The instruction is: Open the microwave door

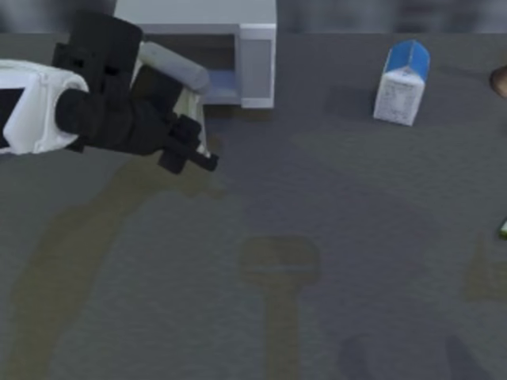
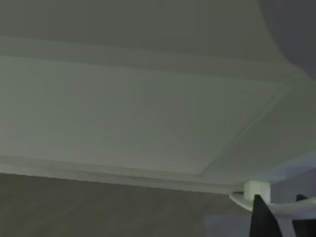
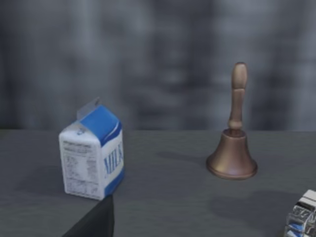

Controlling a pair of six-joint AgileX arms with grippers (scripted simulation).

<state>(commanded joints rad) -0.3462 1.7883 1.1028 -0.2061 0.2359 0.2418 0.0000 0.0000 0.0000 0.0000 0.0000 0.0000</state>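
Observation:
The light grey microwave [image 1: 198, 14] stands at the table's far edge, left of centre, with its plain control panel strip [image 1: 257, 67] on the right. Its door [image 1: 196, 119] is swung out toward the front left, leaving the cavity open. My left arm reaches over it, and the left gripper [image 1: 196, 154] is at the door's free edge. In the left wrist view the white-framed door [image 2: 138, 108] fills the picture. Its white handle [image 2: 256, 188] passes between the dark fingertips [image 2: 261, 217] of the left gripper [image 2: 278, 197], which is shut on it. My right arm is out of the top view.
A blue-and-white milk carton [image 1: 404, 83] [image 3: 94, 155] stands to the right of the microwave. Farther right is a bronze bell [image 3: 233, 153] with a wooden handle, at the table's right edge [image 1: 499, 79]. A small shiny object [image 3: 302, 217] lies near the right edge.

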